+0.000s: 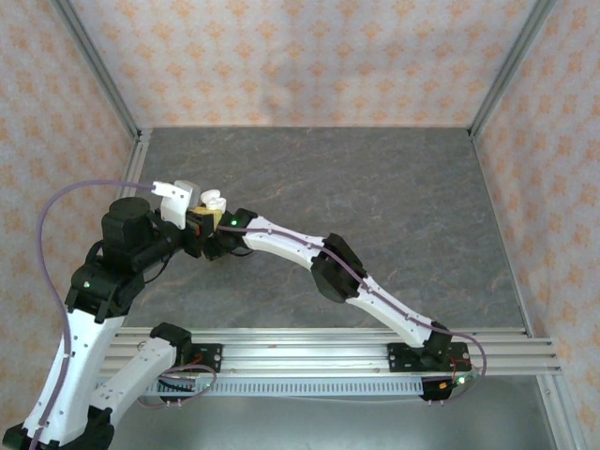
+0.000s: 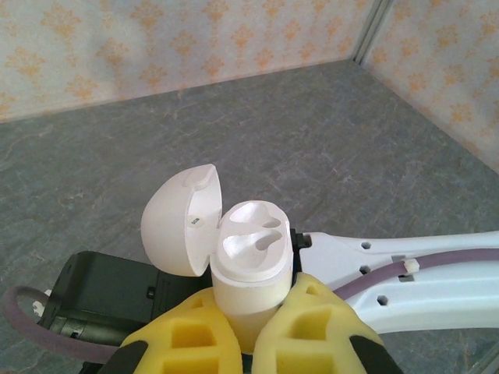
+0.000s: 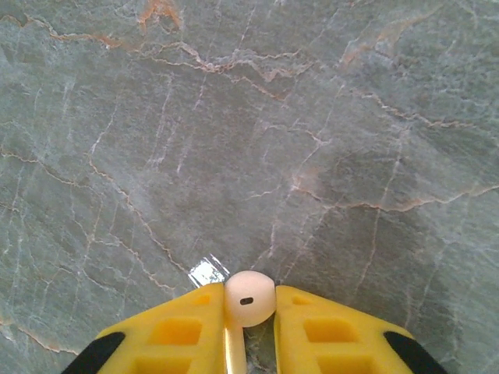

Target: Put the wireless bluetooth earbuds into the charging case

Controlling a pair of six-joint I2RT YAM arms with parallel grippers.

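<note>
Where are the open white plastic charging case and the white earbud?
open white plastic charging case (image 2: 251,292): left wrist view, front wall of its body.
small white stemmed earbud (image 3: 249,298): right wrist view, rounded head.

Both arms have white shells and black joint housings. A thick purple cable (image 1: 42,230) loops beside the left arm (image 1: 70,366) at the frame's left. A thinner purple one runs along the right arm (image 1: 394,314), whose white link shows small round screw holes (image 2: 365,245). Green lights (image 1: 232,221) glow on the arms. The fingers (image 3: 179,335) are yellow, with square recesses and black backing.
</note>
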